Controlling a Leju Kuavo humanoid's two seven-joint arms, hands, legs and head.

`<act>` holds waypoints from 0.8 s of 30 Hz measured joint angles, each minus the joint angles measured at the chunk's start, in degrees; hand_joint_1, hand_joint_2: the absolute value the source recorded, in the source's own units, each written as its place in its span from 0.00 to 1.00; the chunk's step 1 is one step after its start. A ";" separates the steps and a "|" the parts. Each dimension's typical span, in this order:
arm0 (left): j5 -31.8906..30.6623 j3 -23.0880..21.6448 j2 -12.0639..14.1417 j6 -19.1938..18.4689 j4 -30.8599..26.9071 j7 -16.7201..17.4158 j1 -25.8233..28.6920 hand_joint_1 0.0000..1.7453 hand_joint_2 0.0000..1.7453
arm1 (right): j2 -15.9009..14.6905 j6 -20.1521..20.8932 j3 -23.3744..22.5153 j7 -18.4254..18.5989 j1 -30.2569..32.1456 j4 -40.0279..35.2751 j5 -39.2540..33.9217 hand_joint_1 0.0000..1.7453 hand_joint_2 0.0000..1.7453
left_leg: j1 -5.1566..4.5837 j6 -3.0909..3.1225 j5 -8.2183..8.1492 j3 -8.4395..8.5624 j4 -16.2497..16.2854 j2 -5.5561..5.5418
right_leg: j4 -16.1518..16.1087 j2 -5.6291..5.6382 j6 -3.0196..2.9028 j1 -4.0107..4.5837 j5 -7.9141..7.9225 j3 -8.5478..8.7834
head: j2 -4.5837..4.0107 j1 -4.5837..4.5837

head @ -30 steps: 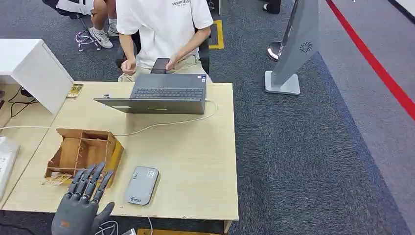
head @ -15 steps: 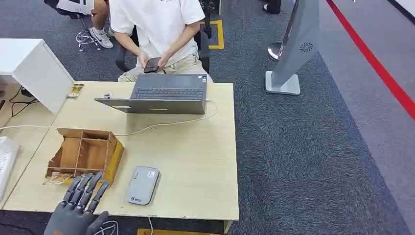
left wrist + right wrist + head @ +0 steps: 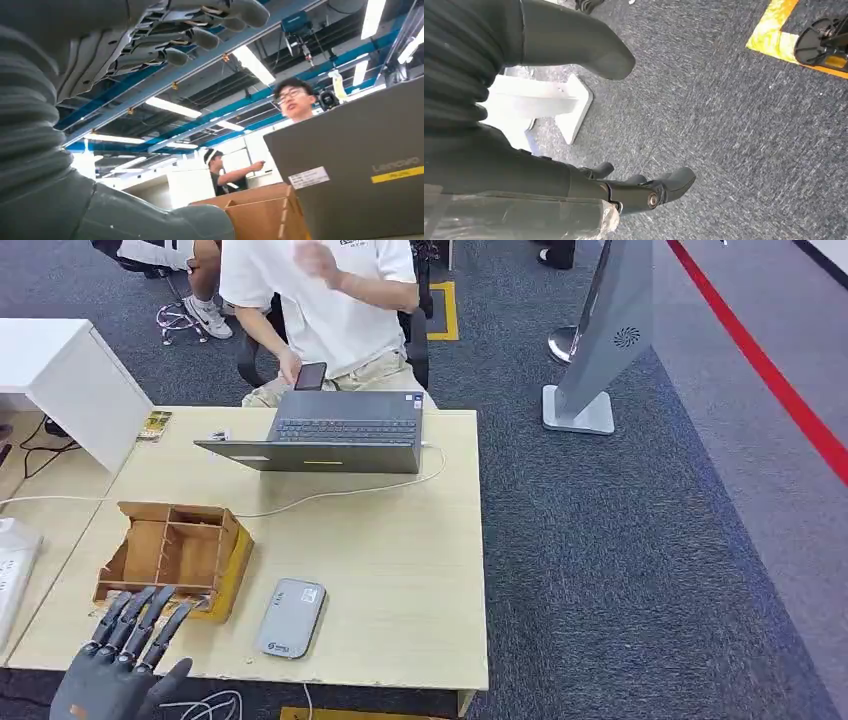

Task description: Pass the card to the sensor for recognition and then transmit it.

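My left hand [image 3: 115,670] is down at the near left corner of the wooden table [image 3: 400,570], with its fingers spread apart and nothing in them; a second ago it was just a little more to the right, and now it has moved slightly to the left. The sensor lies flat on the table, just beside the brown wooden box [image 3: 172,558]; both sit just where they did before. A small yellowish card lies at the back left of the table near the white cabinet, and another is at the front of the wooden box, partly hidden by my left hand. My right hand [image 3: 574,125] hangs over the dark carpet with its fingers apart and holds nothing. The person [image 3: 320,300] behind the laptop [image 3: 325,435] had both hands on a phone [image 3: 310,375] before; now one arm is lifted up.
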 joint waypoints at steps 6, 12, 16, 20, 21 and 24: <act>0.61 4.57 -2.47 0.04 0.74 -3.75 -0.31 0.00 1.00 | -0.22 -0.02 0.00 -0.48 -0.01 0.02 0.96 0.00 1.00 | 0.01 0.00 0.00 0.02 0.00 -0.02 | 0.00 -0.01 0.00 0.01 0.00 0.00 | 0.00 -0.02; 0.41 5.92 -2.51 0.07 2.12 -3.86 -0.36 0.00 1.00 | -0.70 0.00 0.02 -1.03 -0.04 0.15 1.64 0.00 1.00 | 0.02 0.00 0.00 0.01 0.00 -0.02 | 0.00 -0.01 0.00 0.01 0.00 0.01 | 0.00 0.00; 0.11 6.49 -2.27 0.07 3.52 -3.86 -0.85 0.00 1.00 | -0.92 0.00 0.02 -1.05 -0.04 0.33 2.03 0.00 1.00 | 0.01 0.00 0.00 0.01 0.00 -0.02 | 0.00 -0.02 0.00 0.01 0.00 0.01 | 0.00 0.00; -0.75 7.65 -2.23 0.07 6.85 -3.86 -2.66 0.00 1.00 | -1.07 0.02 0.07 -1.05 -0.08 0.44 2.60 0.00 1.00 | 0.01 -0.01 0.01 0.01 0.00 -0.06 | 0.00 -0.06 0.00 0.01 0.00 0.02 | 0.00 0.00; -0.96 7.91 -2.20 0.06 7.99 -3.86 -3.35 0.00 1.00 | -1.09 0.02 0.09 -1.05 -0.16 0.50 2.67 0.00 1.00 | 0.01 -0.01 0.01 0.02 0.00 -0.07 | 0.00 -0.07 0.00 0.01 0.00 0.03 | 0.00 0.00; -1.44 8.98 -2.07 0.04 11.59 -3.86 -5.22 0.00 1.00 | -1.25 0.00 0.20 -1.20 -0.35 0.61 2.76 0.00 1.00 | 0.01 -0.02 0.02 0.06 0.00 -0.08 | 0.00 -0.06 -0.01 0.01 0.00 0.06 | 0.00 -0.02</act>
